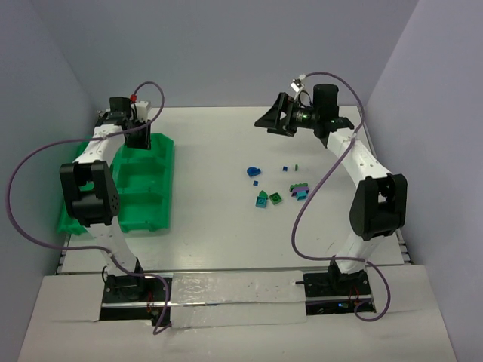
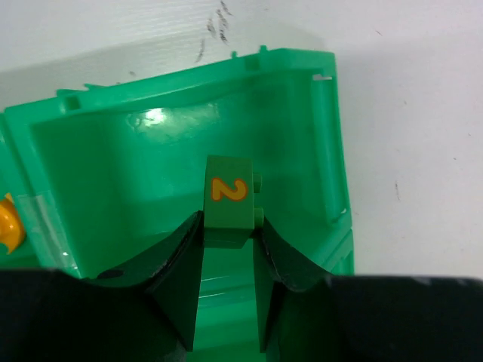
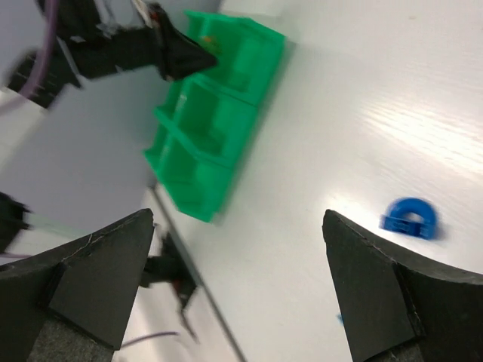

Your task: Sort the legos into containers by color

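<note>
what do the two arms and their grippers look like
The left arm and right arm have white links, bulky black joint housings and black bases. A thin purple cable loops loosely beside each. The left gripper and right gripper are black, with broad, matte, wedge-shaped fingers tapering to the tips. No markings are legible.

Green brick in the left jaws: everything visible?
Small green brick, glossy plastic, orange "2" printed on the face toward the camera, two studs on its right side. Upright, lower end pinched between the left jaws, over a corner compartment of the green tray. Nothing else visibly touches it.
</note>
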Motion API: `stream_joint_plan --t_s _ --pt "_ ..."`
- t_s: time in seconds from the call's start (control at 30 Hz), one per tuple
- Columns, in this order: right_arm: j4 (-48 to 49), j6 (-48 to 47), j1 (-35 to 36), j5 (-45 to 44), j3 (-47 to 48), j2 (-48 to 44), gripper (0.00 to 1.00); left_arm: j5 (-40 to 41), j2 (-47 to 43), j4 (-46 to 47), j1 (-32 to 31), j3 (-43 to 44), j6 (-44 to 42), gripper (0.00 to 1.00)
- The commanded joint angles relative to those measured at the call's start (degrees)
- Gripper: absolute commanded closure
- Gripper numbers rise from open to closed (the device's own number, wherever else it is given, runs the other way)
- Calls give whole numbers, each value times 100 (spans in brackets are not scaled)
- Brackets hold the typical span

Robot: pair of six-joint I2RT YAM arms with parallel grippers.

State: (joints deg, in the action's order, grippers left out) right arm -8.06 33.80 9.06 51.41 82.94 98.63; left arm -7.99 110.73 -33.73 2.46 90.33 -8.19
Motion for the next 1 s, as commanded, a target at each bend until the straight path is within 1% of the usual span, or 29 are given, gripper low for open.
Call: stream_joint_plan --t_s 0.0,0.03,0.07,0.1,0.13,0.2,0.23,0.27,0.33,0.4,0.47,0.5,0.53,0.7,0.8,0.83,0.87,0.9,0.93,0.97 --pt "-1680 -1935 -1 -727 478 -325 0 396 101 -54 63 336 27 94" --pt "-2099 -2152 -1 -1029 593 -307 0 412 142 -54 80 345 28 88" --pt "-2322 -2524 -1 -1168 653 -248 0 404 159 -54 97 371 36 85" --pt "-2513 -2665 8 -1340 705 -239 0 404 177 -63 97 388 28 82" --pt "-2729 -2920 0 -1659 627 -279 2 404 208 -103 105 444 4 77" --pt "-2885 -3178 -1 -1985 566 -371 2 418 244 -122 105 498 -15 72" --pt "-2968 -3350 -1 -2270 439 -461 2 436 269 -154 105 547 -24 67" --pt "-3027 -3527 -1 -2430 372 -476 2 446 288 -174 105 585 -33 66" --pt "-3208 -3778 -1 -2923 243 -548 3 439 328 -234 105 687 -34 58" --pt "-3340 -3905 -2 -3152 172 -566 3 420 351 -295 105 752 -34 52" --pt "-3440 -4072 -9 -3433 87 -619 4 418 321 -309 105 815 -27 48" --pt "-3488 -4155 -9 -3517 25 -633 4 405 293 -309 105 843 -33 43" --pt "-3532 -4208 -9 -3656 -39 -648 5 390 265 -322 105 859 -47 42" --pt "-3868 -4583 -24 -4126 -186 -514 8 294 111 -497 100 1114 -87 39" --pt "-4037 -4852 -27 -4042 -375 -459 11 34 -51 -591 97 1250 -132 39" --pt "-4046 -5161 -27 -3989 -428 -485 12 -90 -78 -653 97 1276 -209 38" --pt "-4063 -5164 -27 -3929 -471 -485 13 -227 -104 -730 97 1276 -210 38" --pt "-4081 -5649 -27 -3876 -506 -511 13 -411 -122 -800 97 1345 -340 37" --pt "-4136 -6152 -52 -3814 -587 -554 11 -775 -171 -961 91 1383 -433 37" --pt "-4166 -6842 -85 -3707 -660 -602 10 -1062 -208 -1090 75 1422 -528 36"
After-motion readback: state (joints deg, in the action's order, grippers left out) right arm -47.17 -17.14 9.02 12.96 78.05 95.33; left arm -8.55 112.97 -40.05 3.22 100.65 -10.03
